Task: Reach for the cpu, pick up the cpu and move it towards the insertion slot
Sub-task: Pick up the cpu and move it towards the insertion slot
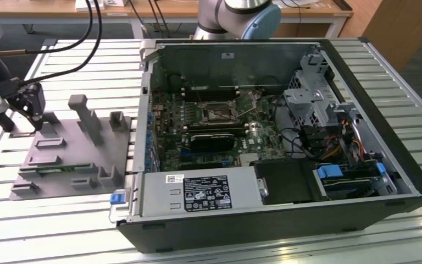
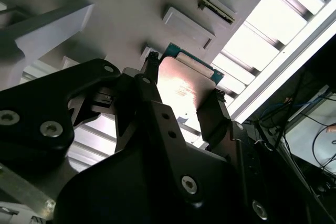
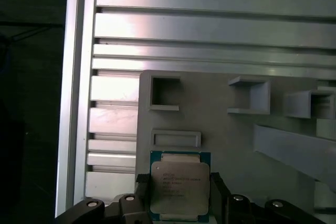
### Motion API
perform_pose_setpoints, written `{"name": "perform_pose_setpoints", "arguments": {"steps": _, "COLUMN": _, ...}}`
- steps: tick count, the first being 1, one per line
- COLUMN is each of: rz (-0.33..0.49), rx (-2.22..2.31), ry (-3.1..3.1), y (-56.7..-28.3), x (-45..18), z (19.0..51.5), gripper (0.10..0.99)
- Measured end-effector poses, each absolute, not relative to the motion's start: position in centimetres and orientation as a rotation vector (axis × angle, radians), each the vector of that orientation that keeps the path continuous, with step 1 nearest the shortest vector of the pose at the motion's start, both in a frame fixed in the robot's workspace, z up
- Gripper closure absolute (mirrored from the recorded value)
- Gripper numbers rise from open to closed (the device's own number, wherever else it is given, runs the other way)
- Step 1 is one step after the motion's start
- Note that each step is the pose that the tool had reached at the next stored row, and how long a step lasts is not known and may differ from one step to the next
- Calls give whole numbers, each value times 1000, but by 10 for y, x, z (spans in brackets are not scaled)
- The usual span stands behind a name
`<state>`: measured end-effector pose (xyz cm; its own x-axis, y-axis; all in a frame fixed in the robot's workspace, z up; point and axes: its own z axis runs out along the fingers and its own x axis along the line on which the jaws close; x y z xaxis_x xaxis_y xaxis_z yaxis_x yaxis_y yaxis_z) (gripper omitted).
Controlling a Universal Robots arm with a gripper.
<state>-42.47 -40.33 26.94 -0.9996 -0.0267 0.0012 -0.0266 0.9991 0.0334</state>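
Black fingers [image 3: 218, 195] of my gripper [image 3: 180, 198] are pressing on two opposite edges of the cpu [image 3: 180, 182], clamping it between them with its silvery top facing the first wrist camera. Beneath it, the grey fixture plate [image 3: 220, 124] with its raised pockets is lying on the slatted aluminium table [image 3: 210, 24]; I cannot tell whether the chip is clearing the plate. Well apart, toward the exterior view's right, the insertion slot [image 1: 215, 113] is sitting on the green motherboard [image 1: 168, 148] inside the open computer case [image 1: 387, 115].
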Motion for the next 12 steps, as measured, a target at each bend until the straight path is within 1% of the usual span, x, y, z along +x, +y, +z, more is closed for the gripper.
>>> {"name": "perform_pose_setpoints", "arguments": {"steps": 12, "rz": -52, "rx": 42, "ry": -3139, "y": -403, "x": -425, "z": 278, "gripper": 545}}
